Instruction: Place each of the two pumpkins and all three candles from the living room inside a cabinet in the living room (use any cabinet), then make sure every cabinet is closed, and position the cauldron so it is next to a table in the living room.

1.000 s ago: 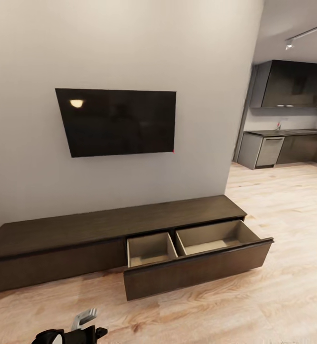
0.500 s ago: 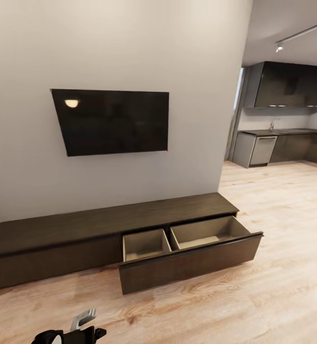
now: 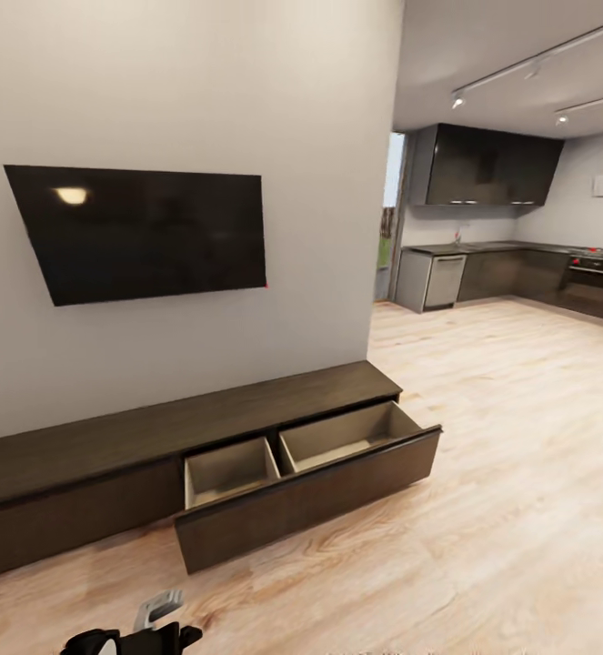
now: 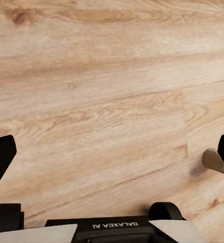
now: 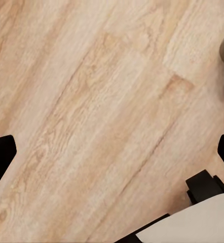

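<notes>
The cabinet point(image 3: 201, 423) is a long low dark-brown unit against the grey wall. Its right drawer point(image 3: 310, 500) is pulled out, and its two pale compartments point(image 3: 228, 468) look empty. Part of my left arm point(image 3: 128, 637) shows at the bottom edge of the head view, over the floor in front of the cabinet. My left gripper point(image 4: 112, 157) is open above bare wood floor, and my right gripper point(image 5: 112, 152) is open above the floor too, neither holding anything. The pumpkins, candles, cauldron and table are out of view.
A black TV point(image 3: 146, 227) hangs on the wall above the cabinet. Past the wall's right end, light wood floor point(image 3: 519, 437) runs to a kitchen with dark units point(image 3: 483, 164) and a grey appliance point(image 3: 445, 280). A small beige object point(image 4: 213, 161) is at the edge of the left wrist view.
The head camera has swung to the right, so the cabinet and TV sit further left in the picture and more of the kitchen shows. The drawer stays open.
</notes>
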{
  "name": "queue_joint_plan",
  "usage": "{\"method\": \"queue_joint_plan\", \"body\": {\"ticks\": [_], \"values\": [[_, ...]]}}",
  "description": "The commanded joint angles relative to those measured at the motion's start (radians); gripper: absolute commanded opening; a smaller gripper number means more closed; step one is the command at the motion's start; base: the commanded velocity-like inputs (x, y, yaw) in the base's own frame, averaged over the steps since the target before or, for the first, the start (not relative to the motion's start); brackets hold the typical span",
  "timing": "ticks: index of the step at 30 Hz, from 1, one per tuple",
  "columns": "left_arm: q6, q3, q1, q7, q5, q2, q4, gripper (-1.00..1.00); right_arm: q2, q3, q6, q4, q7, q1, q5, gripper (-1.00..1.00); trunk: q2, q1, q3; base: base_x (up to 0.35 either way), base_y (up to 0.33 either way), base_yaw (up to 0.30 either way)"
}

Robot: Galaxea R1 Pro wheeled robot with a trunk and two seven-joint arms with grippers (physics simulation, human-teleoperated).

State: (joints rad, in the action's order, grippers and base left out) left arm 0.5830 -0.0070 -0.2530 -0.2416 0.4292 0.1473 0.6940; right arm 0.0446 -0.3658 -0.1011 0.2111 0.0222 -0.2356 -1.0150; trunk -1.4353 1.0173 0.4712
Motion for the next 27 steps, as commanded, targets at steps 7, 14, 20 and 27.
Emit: {"method": "queue_joint_plan", "body": {"ticks": [7,14,20,27], "values": [[0.005,-0.001,0.0,0.0,0.005,0.001,0.001,1.0,0.001,-0.009,-0.002,0.001,0.002,-0.001,-0.01,1.0,-0.001,0.0,0.001,0.0,-0.236,-0.291],[0.005,-0.001,0.0,0.0,0.005,0.001,0.0,1.0,0.001,-0.009,-0.002,0.0,0.002,-0.001,-0.01,1.0,-0.001,0.0,0.001,0.0,-0.027,-0.291],[0.005,-0.001,0.0,0.0,0.005,0.001,-0.001,1.0,0.001,-0.009,-0.002,-0.001,0.002,-0.001,-0.01,1.0,-0.001,0.0,0.001,-0.003,-0.001,-0.291],[0.005,0.0,0.0,0.0,0.005,0.002,-0.001,1.0,0.001,-0.008,-0.002,-0.001,0.002,-0.001,-0.011,1.0,-0.001,0.0,0.001,-0.111,0.0,-0.291]]}}
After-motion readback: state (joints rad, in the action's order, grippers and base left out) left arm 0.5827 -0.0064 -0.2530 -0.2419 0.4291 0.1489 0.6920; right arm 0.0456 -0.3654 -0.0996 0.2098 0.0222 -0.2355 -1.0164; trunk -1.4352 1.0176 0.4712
